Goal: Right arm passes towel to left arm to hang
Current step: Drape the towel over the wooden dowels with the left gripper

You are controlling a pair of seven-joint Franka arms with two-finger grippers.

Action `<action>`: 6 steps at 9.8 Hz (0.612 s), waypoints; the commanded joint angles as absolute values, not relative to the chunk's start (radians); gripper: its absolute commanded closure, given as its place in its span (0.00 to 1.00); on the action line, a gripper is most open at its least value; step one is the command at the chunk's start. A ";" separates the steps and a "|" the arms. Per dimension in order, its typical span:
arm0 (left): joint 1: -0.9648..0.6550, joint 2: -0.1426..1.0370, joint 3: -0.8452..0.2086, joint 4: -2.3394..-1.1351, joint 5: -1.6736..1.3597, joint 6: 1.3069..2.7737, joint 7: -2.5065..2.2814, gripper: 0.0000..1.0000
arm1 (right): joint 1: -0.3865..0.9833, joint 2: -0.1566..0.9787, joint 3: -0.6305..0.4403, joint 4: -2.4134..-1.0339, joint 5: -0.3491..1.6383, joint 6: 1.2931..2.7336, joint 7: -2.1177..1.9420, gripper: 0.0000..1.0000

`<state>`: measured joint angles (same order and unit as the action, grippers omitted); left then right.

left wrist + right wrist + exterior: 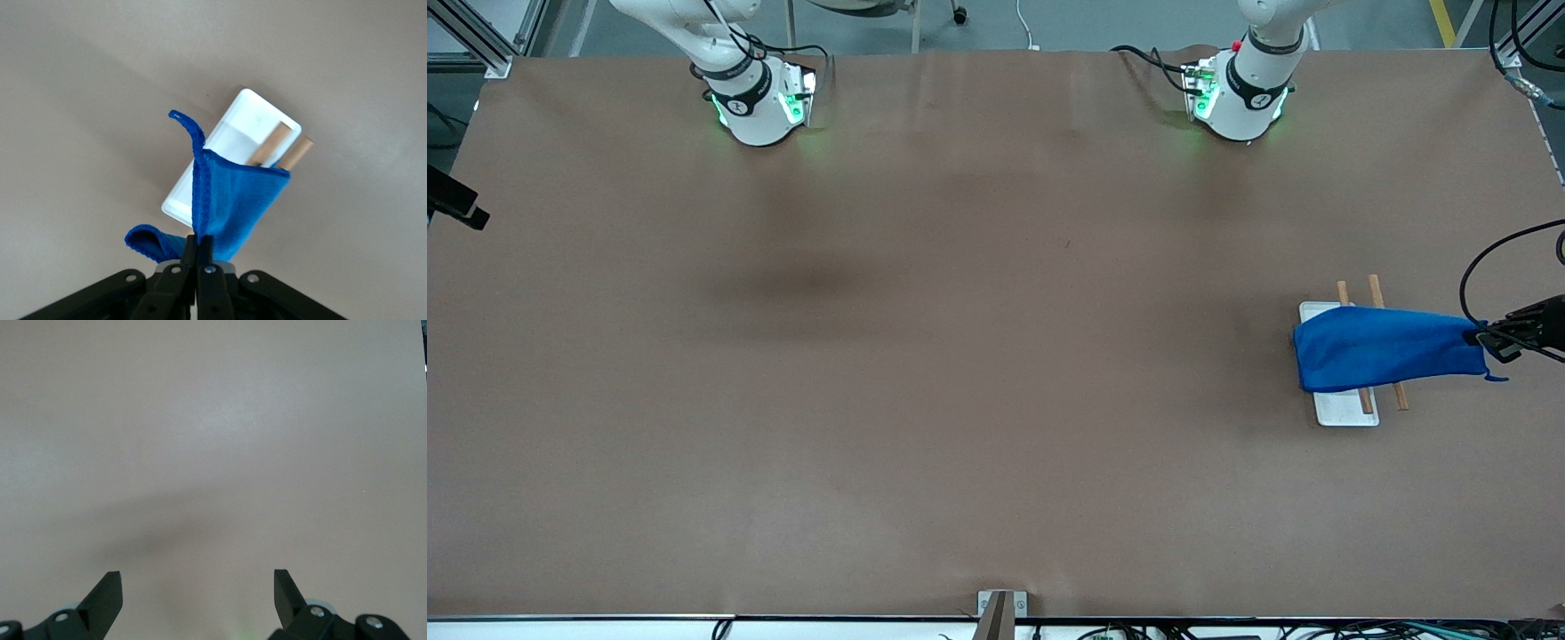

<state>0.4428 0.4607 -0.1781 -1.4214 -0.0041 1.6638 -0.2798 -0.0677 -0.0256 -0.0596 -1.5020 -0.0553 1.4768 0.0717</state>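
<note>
The left tool (1491, 339) was clenched on one end of the towel (1383, 348), which draped over two wooden rods (1389, 342) above a white tray (1343, 411) near the surface's edge at the left arm's end. The right tool (197, 587) hung released over bare surface (960, 356), waiting. The hanging step looked nearly done; next, I reckoned, the left tool should let go and draw away without dragging the cloth off.

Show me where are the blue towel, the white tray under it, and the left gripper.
towel (1383, 347): front view, middle of the cloth.
white tray (1343, 411): front view, bare end nearest the camera.
left gripper (198, 248): left wrist view, fingertips shut on the towel's edge.
</note>
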 commanded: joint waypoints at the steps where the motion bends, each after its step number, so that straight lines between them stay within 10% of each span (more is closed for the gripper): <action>1: 0.469 0.509 -0.181 -1.424 0.029 1.692 -0.213 0.99 | -0.075 -0.018 -0.054 -1.485 -0.068 1.468 0.071 0.00; 6: 0.534 0.541 -0.181 -1.425 0.040 1.700 -0.081 0.93 | -0.074 -0.020 -0.054 -1.489 -0.064 1.463 0.071 0.00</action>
